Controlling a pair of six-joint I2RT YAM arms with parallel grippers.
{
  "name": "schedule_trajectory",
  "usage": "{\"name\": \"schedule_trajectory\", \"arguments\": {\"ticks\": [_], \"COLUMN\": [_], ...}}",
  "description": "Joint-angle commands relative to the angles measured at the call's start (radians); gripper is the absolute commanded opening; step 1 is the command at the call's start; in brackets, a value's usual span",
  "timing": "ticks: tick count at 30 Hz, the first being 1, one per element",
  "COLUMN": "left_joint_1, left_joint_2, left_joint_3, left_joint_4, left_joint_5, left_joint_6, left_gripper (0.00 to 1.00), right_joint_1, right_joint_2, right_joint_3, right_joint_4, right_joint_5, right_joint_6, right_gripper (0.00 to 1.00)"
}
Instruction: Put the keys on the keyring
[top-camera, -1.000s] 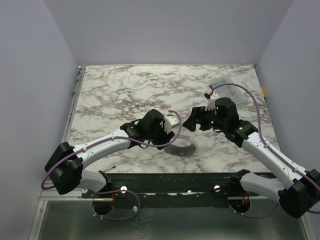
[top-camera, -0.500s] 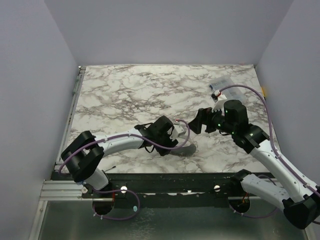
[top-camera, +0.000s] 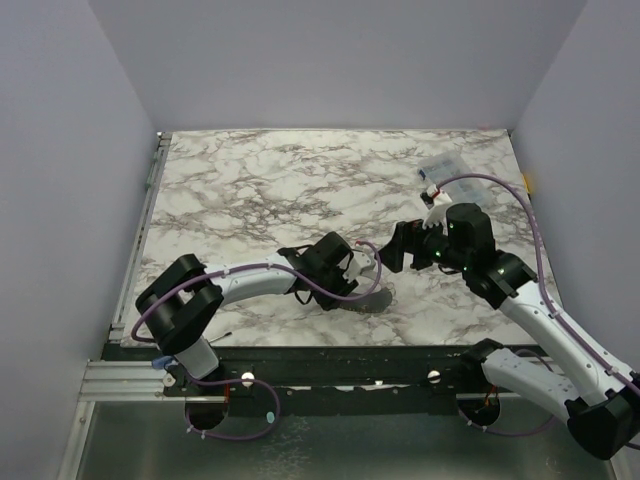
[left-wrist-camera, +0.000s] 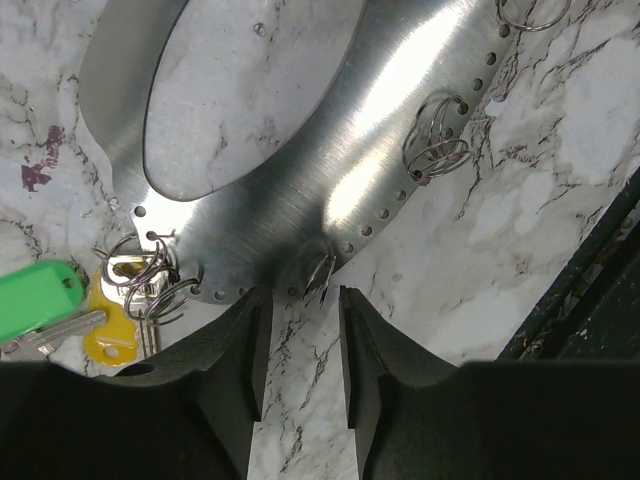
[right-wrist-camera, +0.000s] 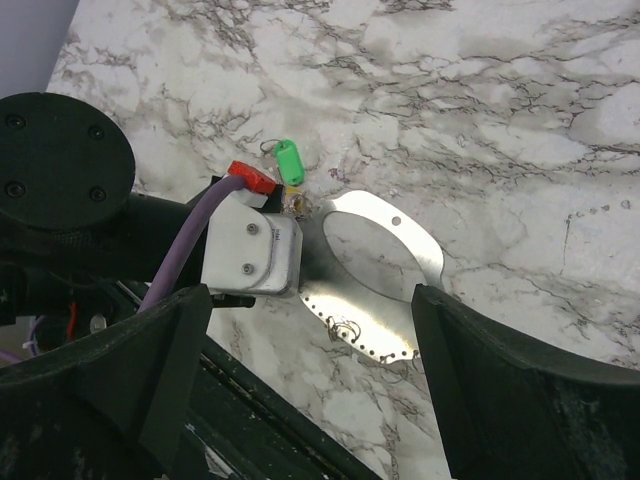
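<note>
The keyring is a shiny steel plate (left-wrist-camera: 300, 190) with an oval hole and small edge holes that carry wire split rings (left-wrist-camera: 437, 140). It lies flat on the marble and also shows in the right wrist view (right-wrist-camera: 415, 245). The green-headed key (left-wrist-camera: 35, 300) and the yellow-headed key (left-wrist-camera: 112, 338) lie at a bunch of rings (left-wrist-camera: 150, 278) on the plate's edge. My left gripper (left-wrist-camera: 300, 310) is low and open by a narrow gap, with one small ring (left-wrist-camera: 320, 272) just ahead of its tips. My right gripper (right-wrist-camera: 310, 300) hovers wide open and empty above the plate; the green key (right-wrist-camera: 288, 158) shows below it.
In the top view both grippers meet over the plate (top-camera: 372, 298) near the table's front middle: the left (top-camera: 362, 272), the right (top-camera: 393, 250). The dark front rail (left-wrist-camera: 600, 290) runs close beside the plate. A clear plastic box (top-camera: 445, 170) lies at the far right.
My left arm has dropped low onto the plate's near edge. My right gripper has drawn back slightly to the right.
</note>
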Motion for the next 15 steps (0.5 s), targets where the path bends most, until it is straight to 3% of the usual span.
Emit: {"name": "schedule_trajectory", "arguments": {"ticks": [1, 9, 11, 13, 15], "left_joint_1": [-0.004, -0.010, -0.012, -0.014, -0.015], "left_joint_2": [0.027, 0.048, 0.045, 0.039, 0.030], "left_joint_3": [0.028, 0.030, 0.030, 0.029, 0.029], "left_joint_4": [-0.006, 0.004, 0.010, 0.021, 0.025], "left_joint_5": [0.051, 0.060, 0.055, 0.054, 0.051], "left_joint_6": [0.010, -0.002, -0.006, -0.012, -0.017], "left_gripper": [0.37, 0.32, 0.24, 0.05, 0.00], "right_joint_1": [0.007, 0.008, 0.007, 0.007, 0.008], "right_joint_2": [0.008, 0.009, 0.009, 0.009, 0.007], "right_joint_3": [-0.015, -0.019, -0.023, -0.030, -0.037], "right_joint_4": [0.010, 0.023, 0.029, 0.036, 0.040], "right_joint_5": [-0.039, -0.045, -0.049, -0.051, -0.054], "right_joint_6": [-0.017, -0.012, -0.009, -0.003, 0.000], "right_gripper": [0.93, 0.93, 0.93, 0.93, 0.93]}}
